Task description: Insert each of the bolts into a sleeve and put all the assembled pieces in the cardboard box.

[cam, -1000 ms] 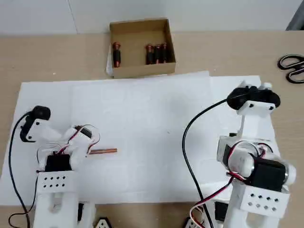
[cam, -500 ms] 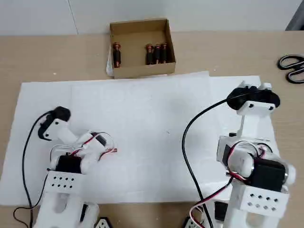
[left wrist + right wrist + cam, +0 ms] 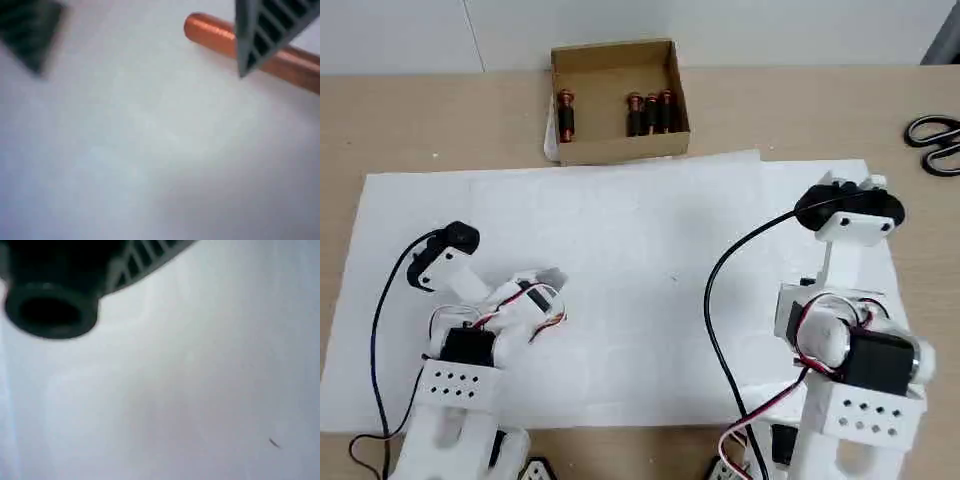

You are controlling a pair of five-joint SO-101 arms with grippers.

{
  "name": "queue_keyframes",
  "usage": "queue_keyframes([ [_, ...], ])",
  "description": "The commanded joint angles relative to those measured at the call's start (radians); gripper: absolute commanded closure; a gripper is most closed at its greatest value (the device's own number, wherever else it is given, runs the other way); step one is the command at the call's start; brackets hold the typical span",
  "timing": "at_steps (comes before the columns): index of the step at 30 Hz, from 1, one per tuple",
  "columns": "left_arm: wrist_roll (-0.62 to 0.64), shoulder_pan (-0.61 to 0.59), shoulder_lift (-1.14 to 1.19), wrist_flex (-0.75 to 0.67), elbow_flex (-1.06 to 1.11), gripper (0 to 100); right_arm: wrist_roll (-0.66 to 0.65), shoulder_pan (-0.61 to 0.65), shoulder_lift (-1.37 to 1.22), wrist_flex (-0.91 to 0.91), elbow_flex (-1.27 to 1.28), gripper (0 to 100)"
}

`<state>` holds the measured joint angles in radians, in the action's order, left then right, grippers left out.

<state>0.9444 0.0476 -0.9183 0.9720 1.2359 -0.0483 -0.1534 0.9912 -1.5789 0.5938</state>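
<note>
Left arm has swung inward over the paper (image 3: 650, 230). The left gripper (image 3: 140, 70) hangs with fingers apart, and the tip of the bolt (image 3: 210, 32) lies between them, presumably for pickup. The right gripper (image 3: 65, 275) looks clamped on the sleeve (image 3: 50, 312), bore exposed for insertion. The cardboard box (image 3: 617, 150) holds four assembled pieces (image 3: 650, 112).

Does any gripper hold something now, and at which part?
The right gripper holds a black sleeve by its rear end; the left gripper holds nothing.

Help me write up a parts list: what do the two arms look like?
Both are white printed plastic on bases dotted with small holes. The left arm carries a black wrist camera with a looping black cable and red-and-white wires; its finger is grey and ribbed. The right arm adds black servo blocks and its own black cable.
</note>
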Motion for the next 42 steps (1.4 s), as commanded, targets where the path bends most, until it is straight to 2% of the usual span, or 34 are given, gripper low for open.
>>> queue_keyframes([
  [1, -0.012, 0.000, -0.011, -0.044, 0.031, 70, 0.009, -0.008, 0.007, 0.021, -0.005, 98.4],
  [6, -0.012, 0.003, -0.011, -0.137, 0.093, 74, 0.009, -0.008, 0.010, 0.021, -0.005, 98.4],
  [15, -0.011, -0.003, -0.011, -0.169, 0.130, 80, 0.009, -0.008, 0.015, 0.021, -0.005, 98.4],
  [22, -0.008, -0.003, -0.011, -0.233, 0.182, 81, 0.009, -0.008, 0.015, 0.015, -0.005, 98.4],
  [29, -0.006, -0.003, -0.011, -0.230, 0.182, 81, 0.009, -0.008, 0.015, 0.012, -0.006, 98.4],
  [36, -0.006, -0.005, -0.012, -0.227, 0.182, 93, 0.009, -0.008, 0.016, 0.010, -0.008, 98.4],
  [42, -0.006, -0.005, -0.012, -0.229, 0.182, 95, 0.009, -0.008, 0.016, 0.012, -0.009, 98.4],
])
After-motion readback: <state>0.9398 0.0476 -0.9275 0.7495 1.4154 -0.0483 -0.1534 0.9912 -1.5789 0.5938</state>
